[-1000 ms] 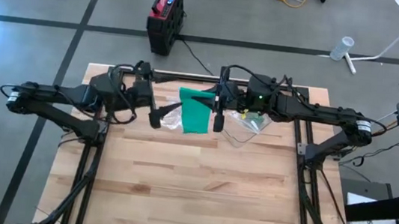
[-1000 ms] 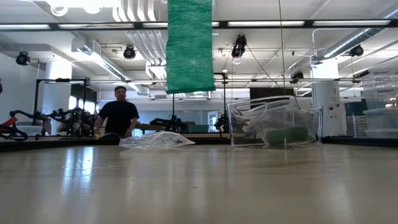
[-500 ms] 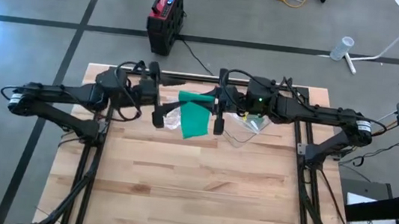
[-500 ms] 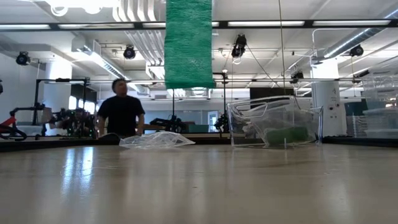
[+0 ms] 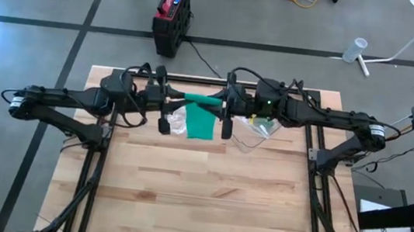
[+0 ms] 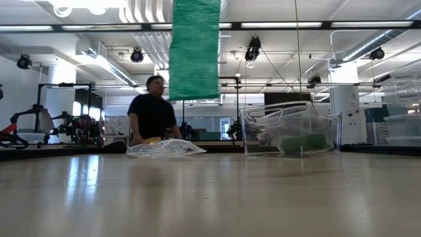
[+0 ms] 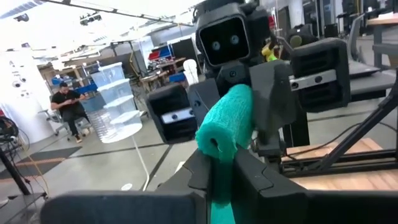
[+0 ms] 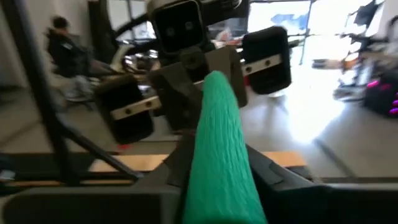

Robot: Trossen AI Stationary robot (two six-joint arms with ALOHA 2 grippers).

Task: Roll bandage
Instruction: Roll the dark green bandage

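Two grippers share green crepe bandage roll (image 5: 207,100), raised above table (image 5: 205,202) at 12 o'clock. Left gripper (image 7: 216,169) pinching roll end; right gripper (image 8: 214,163) opening, letting go. Loose tail (image 6: 194,49) hangs below. Judged light, soft, crushable, grippy; hold rolled core, never tail.

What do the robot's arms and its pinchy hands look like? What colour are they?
Both arms are dark, almost black, built from jointed tubes with black cables looped along them. The right arm has a small green light near its wrist. Each wrist carries a boxy camera block with two round lenses. The left gripper and right gripper have blocky side housings with pale label strips and angular dark jaws.
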